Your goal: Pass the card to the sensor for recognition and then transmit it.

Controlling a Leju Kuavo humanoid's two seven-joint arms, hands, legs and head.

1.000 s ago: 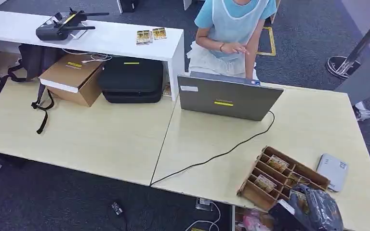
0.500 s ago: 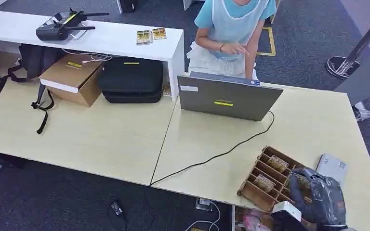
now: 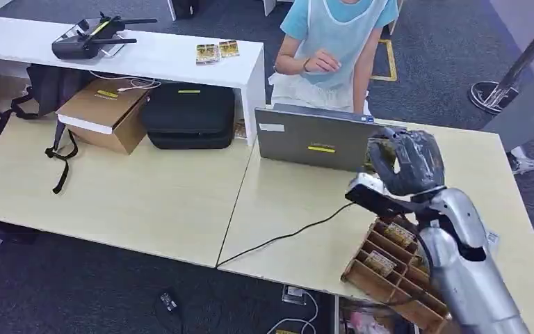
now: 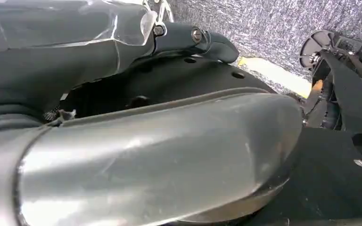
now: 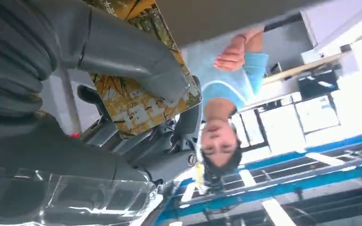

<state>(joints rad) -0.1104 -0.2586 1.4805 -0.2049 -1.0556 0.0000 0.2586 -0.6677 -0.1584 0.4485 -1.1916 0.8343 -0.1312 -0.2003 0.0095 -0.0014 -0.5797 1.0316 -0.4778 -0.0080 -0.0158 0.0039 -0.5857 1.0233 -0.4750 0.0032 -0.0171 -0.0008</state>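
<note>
Since a second ago your right hand [image 3: 407, 163] has left the wooden divider tray [image 3: 389, 268] at the table's near right corner and risen in front of the laptop [image 3: 320, 142]. It now pinches the card [image 5: 139, 87] between thumb and fingers, held up toward the person [image 3: 334, 42]; the person's hand is still raised in front of the body, only slightly shifted. Whether your left hand [image 4: 122, 42] is spread or curled cannot be told from its wrist view.

Going left to right across the scene: a drone controller [image 3: 87, 38] sits on the white shelf [image 3: 146, 56], with two more cards [image 3: 217, 51] near the shelf's right end. Below it on the pale wooden table [image 3: 132, 202] are a backpack with loose straps [image 3: 42, 97], a cardboard box [image 3: 104, 111] and a black case [image 3: 189, 115]. A black cable [image 3: 285, 236] runs from the laptop to the table's near edge. The divider tray holds further cards in its slots. The floor is dark grey carpet [image 3: 76, 292] with a yellow tape mark beside the person.

The laptop lid carries a yellow strip and a white sticker; their writing is too small to read. The card's gold face shows bamboo and pale characters, which you cannot read here
</note>
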